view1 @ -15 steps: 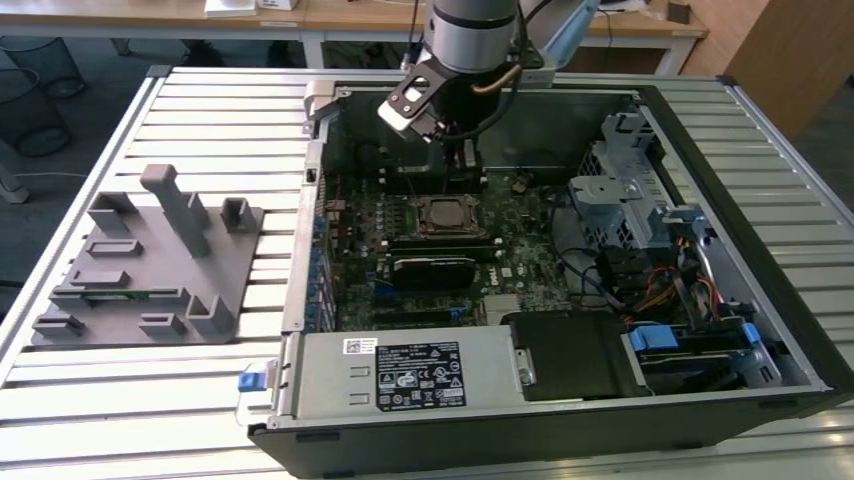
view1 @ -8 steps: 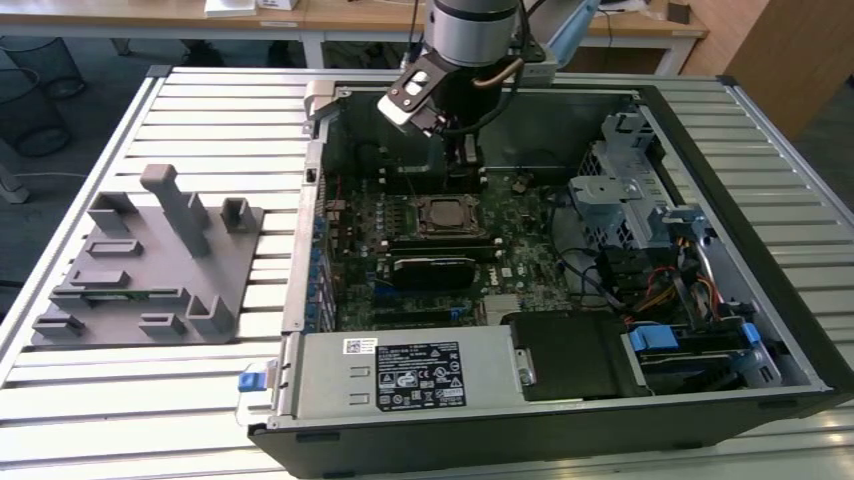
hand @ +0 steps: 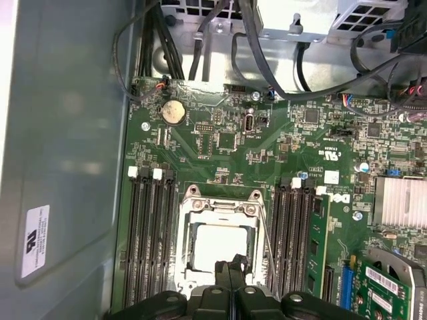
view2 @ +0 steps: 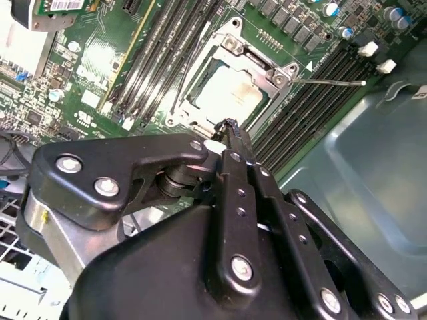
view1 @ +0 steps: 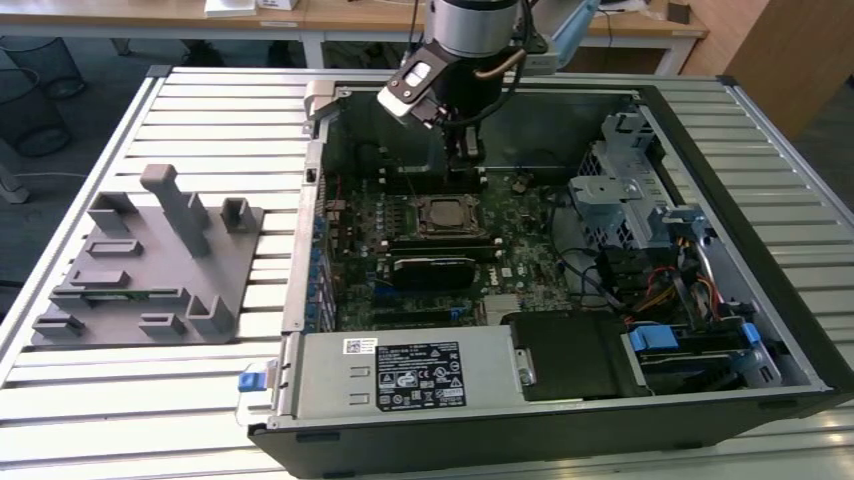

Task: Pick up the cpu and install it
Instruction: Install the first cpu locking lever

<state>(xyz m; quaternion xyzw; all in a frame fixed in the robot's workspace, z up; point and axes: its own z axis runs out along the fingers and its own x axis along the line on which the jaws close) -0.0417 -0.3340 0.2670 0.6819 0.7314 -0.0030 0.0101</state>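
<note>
While the arm hangs over the open computer case point(view1: 747, 300), its gripper point(view1: 463, 150) points down at the motherboard point(view1: 521, 260), close to the back wall of the case in the exterior view. Its two black fingers point(hand: 230, 277) are pressed tight together, with no gap between the tips in both wrist views. Nothing sits between them. The gripper point(view2: 230, 130) floats just above the edge of the socket point(hand: 220, 243) and does not seem to touch anything.

The cpu point(hand: 217, 247) is a small flat square with a pale silvery top. It lies flat inside the socket, in the middle of the green board. A shiny metal frame point(view2: 267, 63) with screws goes around it. A thin metal lever point(view2: 330, 83) sticks out from one corner of the frame. Long dark memory slots point(hand: 150, 240) run along both sides of the socket.

On the exterior view's left, a grey fixture tray point(view1: 147, 265) with tall blocks rests on the slatted table point(view1: 200, 130), well apart from the gripper. Coloured wires point(view1: 661, 285) and a metal drive cage point(view1: 627, 190) fill the case on the exterior view's right.
</note>
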